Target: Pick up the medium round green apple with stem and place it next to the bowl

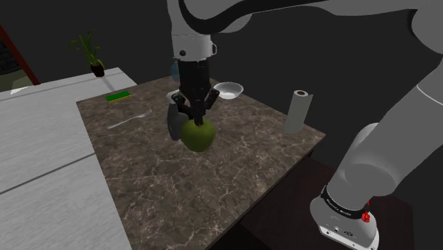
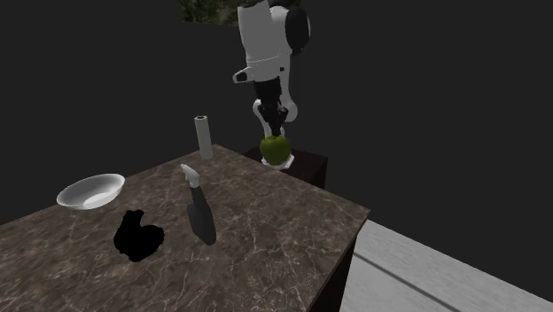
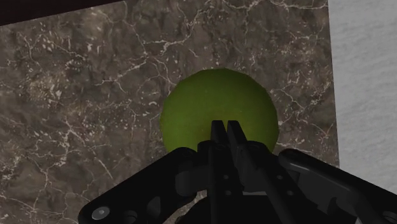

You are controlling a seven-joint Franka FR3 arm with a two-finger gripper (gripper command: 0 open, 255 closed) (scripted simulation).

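A round green apple [image 1: 198,135] hangs just under my black gripper [image 1: 194,113], above the middle of the dark marble table [image 1: 213,185]. In the wrist view the two fingers meet on the top of the apple [image 3: 216,108], where its stem sits, so the gripper [image 3: 228,129] is shut on it. The second exterior view shows the apple [image 2: 276,152] lifted off the tabletop beneath the gripper [image 2: 275,133]. The white bowl [image 1: 228,89] rests near the table's far edge, a short way beyond the apple. In the second exterior view the bowl [image 2: 90,191] is at the left.
A grey spray bottle [image 2: 198,211] stands close beside the apple. A paper towel roll [image 1: 297,112] stands at the shoulder view's right. A fork [image 1: 128,120] and a green sponge [image 1: 117,96] lie toward the left edge. A white counter [image 1: 42,156] adjoins the table.
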